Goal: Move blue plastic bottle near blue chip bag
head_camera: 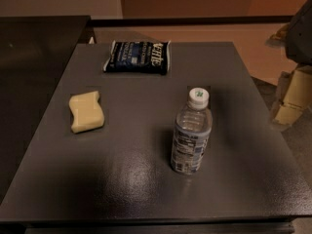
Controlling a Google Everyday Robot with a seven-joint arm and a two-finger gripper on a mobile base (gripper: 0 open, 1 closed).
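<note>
- Clear plastic, white-capped, the blue plastic bottle (191,135) stands upright on the bench (122,179), right of its middle and nearer the front edge.
- The blue chip bag (137,57) lies flat at the far edge, well apart from the bottle.
- Your gripper (291,100) sits beyond the right edge, apart from the bottle; it is fully open.
- A yellow sponge (86,111) lies near the left edge.

The dark arm (300,30) shows in the upper right corner of the frame. Its pale tool (291,97) hangs at the right edge, just below.
</note>
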